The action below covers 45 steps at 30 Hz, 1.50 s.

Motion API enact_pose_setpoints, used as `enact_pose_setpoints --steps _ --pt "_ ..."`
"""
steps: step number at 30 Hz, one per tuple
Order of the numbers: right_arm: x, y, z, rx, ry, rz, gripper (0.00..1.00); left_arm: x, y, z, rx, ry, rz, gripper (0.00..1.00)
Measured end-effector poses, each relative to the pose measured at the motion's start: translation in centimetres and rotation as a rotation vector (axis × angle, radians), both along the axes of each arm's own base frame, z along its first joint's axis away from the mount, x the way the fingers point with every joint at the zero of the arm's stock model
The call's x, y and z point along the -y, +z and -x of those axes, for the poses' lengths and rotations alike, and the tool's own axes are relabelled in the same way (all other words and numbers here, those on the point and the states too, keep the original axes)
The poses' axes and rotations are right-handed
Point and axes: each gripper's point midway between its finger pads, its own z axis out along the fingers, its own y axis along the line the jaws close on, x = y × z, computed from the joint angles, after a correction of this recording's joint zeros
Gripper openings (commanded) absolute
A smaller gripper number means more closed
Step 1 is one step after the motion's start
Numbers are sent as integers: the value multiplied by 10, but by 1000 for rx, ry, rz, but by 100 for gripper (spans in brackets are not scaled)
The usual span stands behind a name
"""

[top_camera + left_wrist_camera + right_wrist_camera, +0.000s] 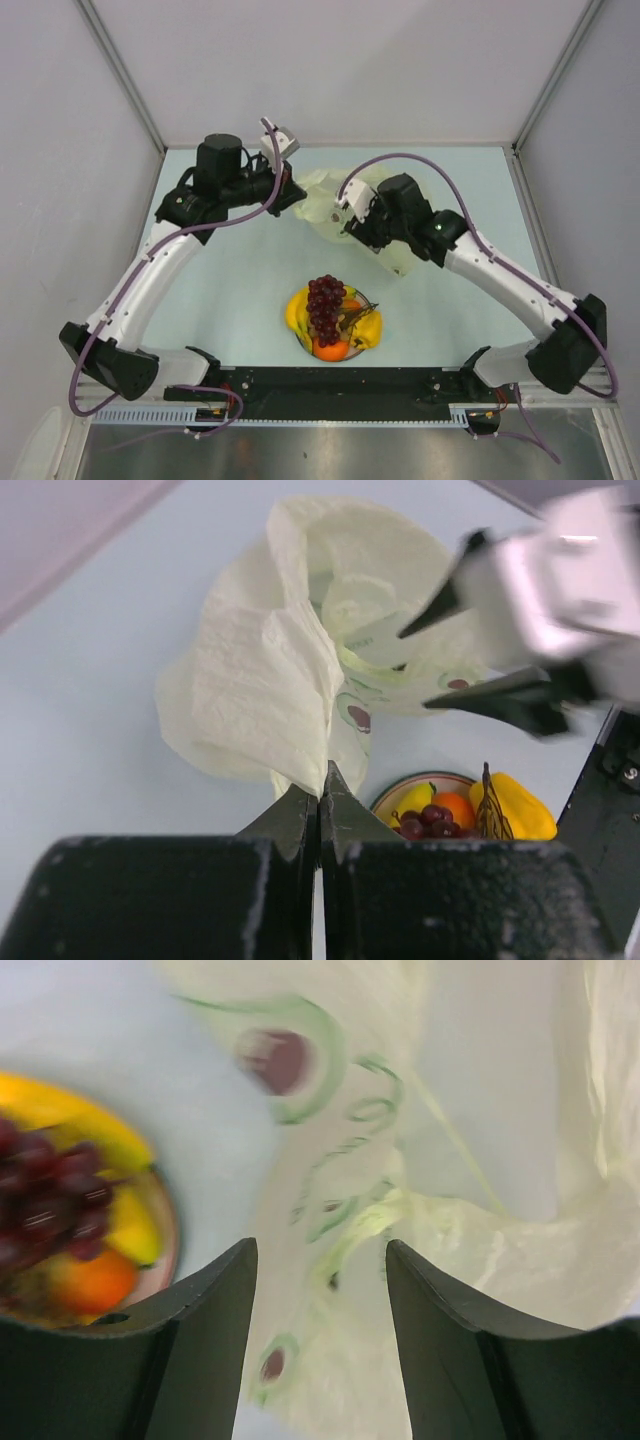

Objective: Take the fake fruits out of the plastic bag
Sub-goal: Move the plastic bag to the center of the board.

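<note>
- The left arm [150, 275] reaches across the pale blue surface [240, 290] towards the plastic bag [265, 680] from its left side.
- The left tool [320, 795] is at the bag's left edge. Its tips are pressed together and pinch a fold of the crinkled film, and that side of the bag hangs from the pinch.
- The plastic bag lies at the far middle of the surface. It is crumpled and pale yellowish, with green and brown printed marks.
- The fake fruits are outside the bag, piled on a plate [420, 780] on the bag's near side and apart from it.
- The grape bunch [325, 305] lies on top of the pile. The banana bunch [296, 312] shows at the pile's left, and the orange [331, 349] sits at the edge farthest from the bag.
- The right tool [320, 1245] is over the right part of the bag with its jaws apart. Printed film lies below the gap. I cannot tell whether the fingers touch the film.
- The right arm [500, 280] crosses above the bag's right side and hides much of it from overhead.
</note>
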Motion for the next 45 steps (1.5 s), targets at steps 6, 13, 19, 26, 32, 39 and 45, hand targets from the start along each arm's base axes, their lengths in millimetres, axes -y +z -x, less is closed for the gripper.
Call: enact_pose_setpoints --steps 6,13,19,26,32,39,45 --pt "42 -58 -95 -84 -271 20 57 -4 39 -9 146 2 -8 0" --pt "43 -62 -201 -117 -392 -75 57 -44 42 -27 331 173 -140 0" --pt "-44 29 -240 -77 -163 -354 58 -108 69 -62 459 453 -221 0" --pt "-130 69 -184 -207 123 -526 67 -182 104 -79 516 721 -254 2" --pt "-113 89 -176 -434 145 -705 77 -196 105 -81 522 766 -257 100" --pt "4 84 -218 -446 -181 -773 90 -187 111 -94 497 748 -210 100" --pt "91 90 -238 -186 -653 -700 100 -153 134 -105 523 644 -118 100"
